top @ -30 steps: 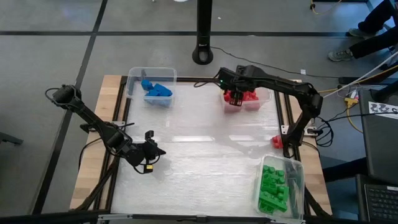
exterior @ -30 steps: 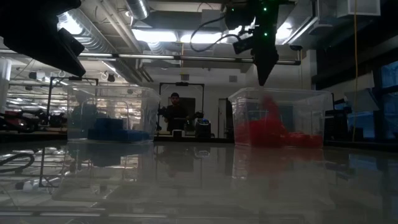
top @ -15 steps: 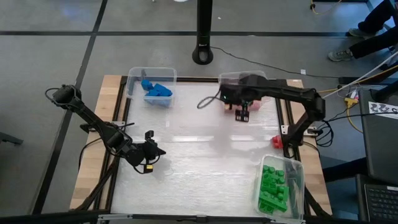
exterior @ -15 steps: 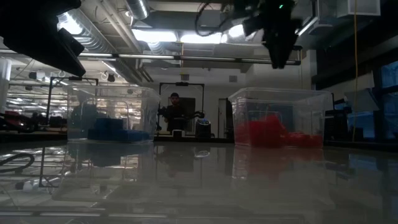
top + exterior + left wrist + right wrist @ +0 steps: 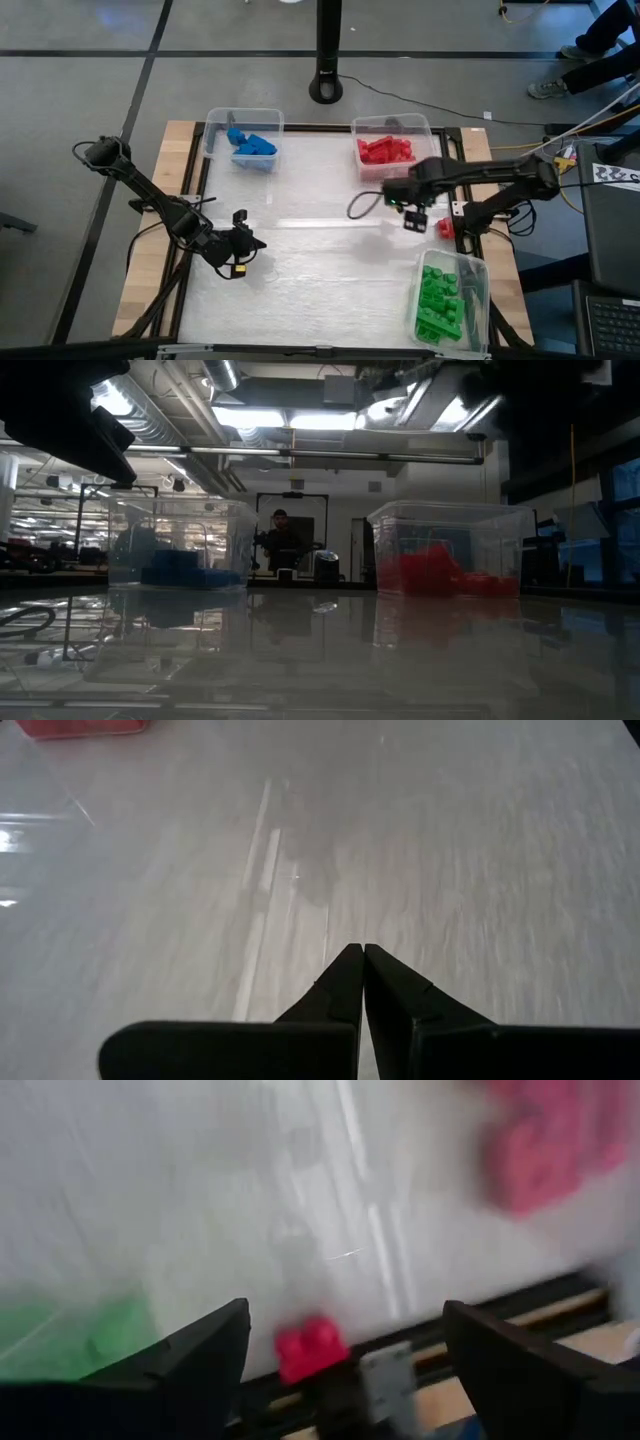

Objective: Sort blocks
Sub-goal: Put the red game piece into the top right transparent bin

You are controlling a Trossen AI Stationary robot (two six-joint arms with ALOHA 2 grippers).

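A lone red block (image 5: 444,227) lies at the right edge of the white table top, against the black rail; it also shows in the right wrist view (image 5: 312,1348). My right gripper (image 5: 415,216) hangs open and empty above the table, just left of that block, its fingers (image 5: 205,1355) wide apart. My left gripper (image 5: 240,246) is shut and empty over the table's left part (image 5: 362,952). Red blocks (image 5: 386,150) lie in the far right bin, blue blocks (image 5: 253,146) in the far left bin, and green blocks (image 5: 439,298) in the near right bin.
Three clear plastic bins stand on the table: far left (image 5: 215,125), far right (image 5: 428,128) and near right (image 5: 478,290). A black post's foot (image 5: 326,88) stands beyond the far edge. The low view shows a person (image 5: 283,540) far behind the table.
My right gripper has swung from above the red bin toward the table's near right, ending beside the lone red block at the right edge. A red block has dropped into the red bin; the other blocks and the bins have kept their places.
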